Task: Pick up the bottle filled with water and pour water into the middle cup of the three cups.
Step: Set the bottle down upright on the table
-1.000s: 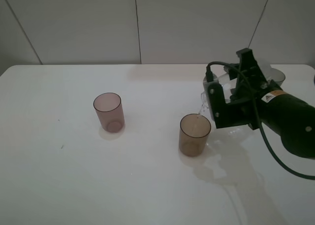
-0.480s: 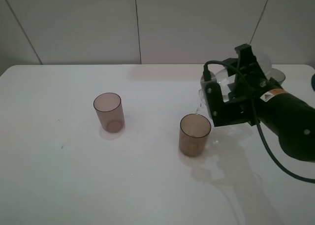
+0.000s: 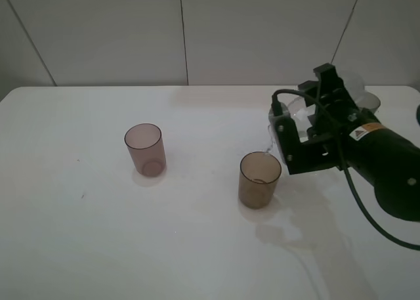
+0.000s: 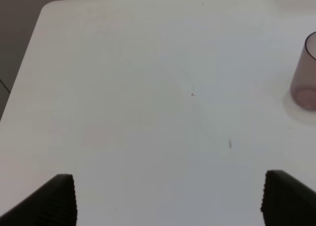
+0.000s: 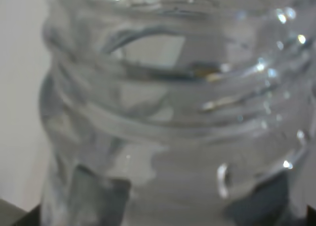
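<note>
The bottle (image 3: 292,111) is in the air above the right part of the white counter (image 3: 79,247), gripped by the right pincer (image 3: 308,130), whose jaws are closed on its body. The bottle's long axis is strongly tilted, nearer to lying than to standing. The open neck points down and to the left of the high view, toward the middle cup (image 3: 259,180), and the base points up and back toward the right. The mouth is just above and beside the right rim of this amber-brown cup, but I cannot tell if it touches the rim. In the right wrist view the ridged clear plastic of the bottle (image 5: 168,112) fills almost the whole picture. There is one bottle. Of the cups I can count two with certainty: the middle cup, standing upright, and one pinkish-mauve cup (image 3: 144,149), also upright, well apart from it to the left. The black arm hides the area behind it, so a third cup I cannot make out clearly. A faint reflection lies on the counter just in front of the middle cup. The left pincer (image 4: 173,201) is wide open over the bare counter and holds nothing, with the pinkish-mauve cup (image 4: 306,72) at the edge of its view.
</note>
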